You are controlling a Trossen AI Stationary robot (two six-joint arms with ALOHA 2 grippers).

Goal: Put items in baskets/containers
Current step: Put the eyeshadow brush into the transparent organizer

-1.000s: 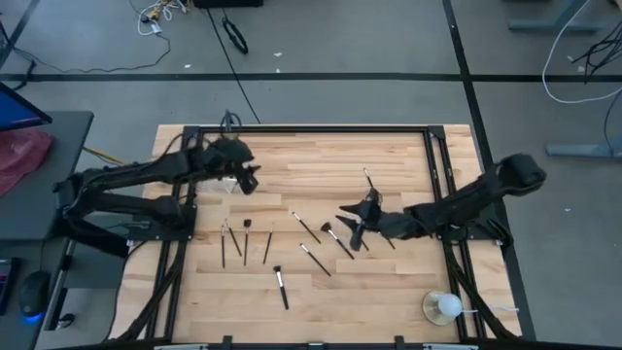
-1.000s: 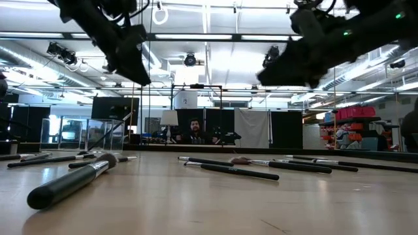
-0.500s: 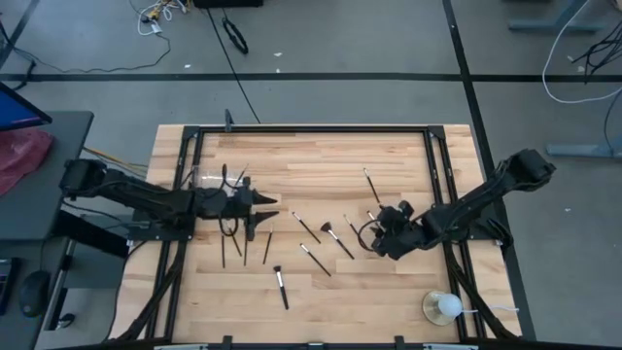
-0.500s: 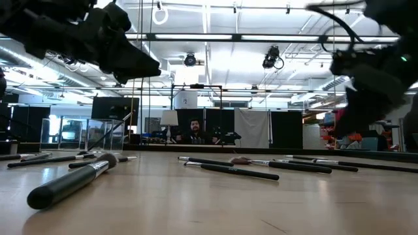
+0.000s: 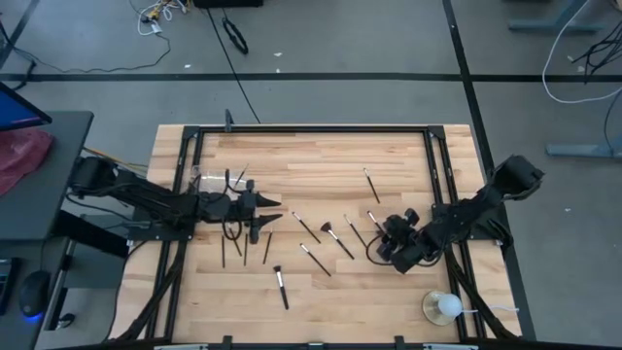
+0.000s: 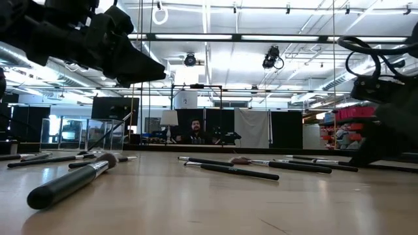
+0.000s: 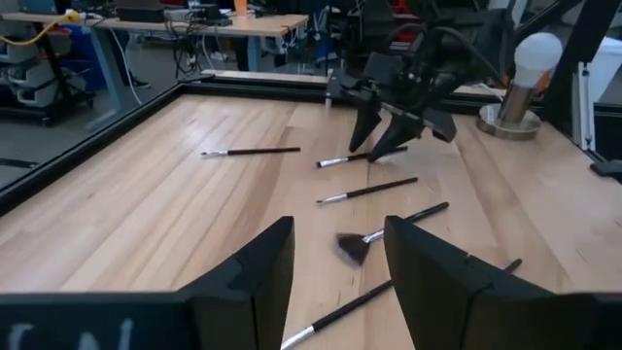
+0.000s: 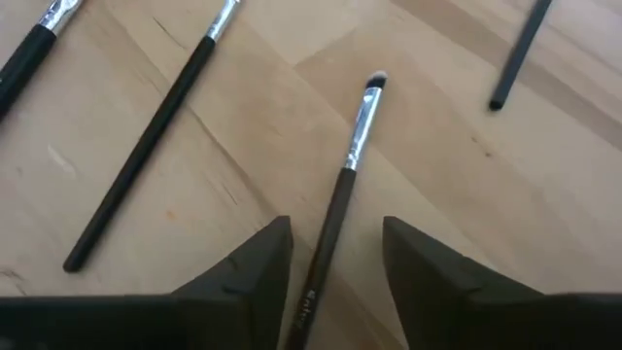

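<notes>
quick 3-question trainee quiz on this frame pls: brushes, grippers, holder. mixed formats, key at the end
1. True or false: the right gripper is open, with a silver-ferruled makeup brush lying on the table between its fingers.
2. In the high view, the white round object sits at which table corner? A) near right B) far left C) far right
3. Fill in: the left gripper is open and holds ____.

Key: 1 true. 2 A. 3 nothing; it hangs empty just inward of the clear brush holder, above the loose brushes on the wooden table.
</notes>
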